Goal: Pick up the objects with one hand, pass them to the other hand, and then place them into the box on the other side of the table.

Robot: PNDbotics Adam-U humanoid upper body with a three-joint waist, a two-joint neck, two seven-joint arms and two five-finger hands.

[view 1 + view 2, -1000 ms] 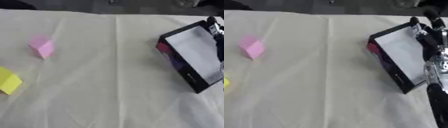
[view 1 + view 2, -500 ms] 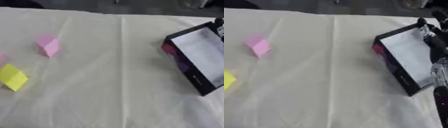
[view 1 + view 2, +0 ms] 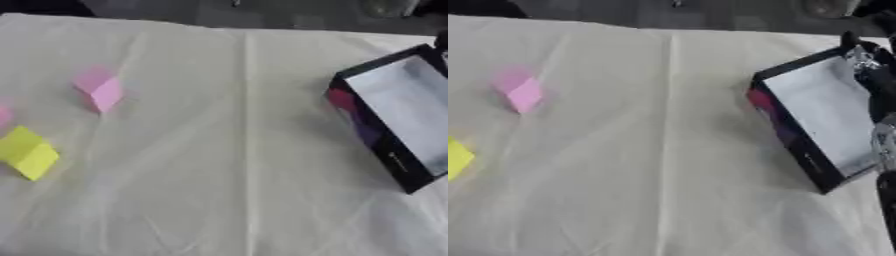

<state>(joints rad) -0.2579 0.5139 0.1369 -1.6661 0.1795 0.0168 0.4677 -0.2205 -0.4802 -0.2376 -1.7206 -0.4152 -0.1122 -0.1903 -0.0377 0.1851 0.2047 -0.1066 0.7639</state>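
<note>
You have cream tablecloth (image 3: pixel 227 165) under everything. Black box (image 3: pixel 395 160) with pale grey-white inner face; magenta and purple patches on box's outer side wall. Pink block (image 3: pixel 99 89) far left of box. Yellow block (image 3: pixel 28 152) below pink block. Black-and-silver right arm (image 3: pixel 877 90) over box's right edge.

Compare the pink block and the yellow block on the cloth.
The pink block is pink; the yellow block is yellow. The pink block lies farther up the table, the yellow block nearer the robot and closer to the left edge. In the right eye view the pink block shows whole while the yellow block is cut off by the frame. Both rest on the cloth, untouched, far from the box.
</note>
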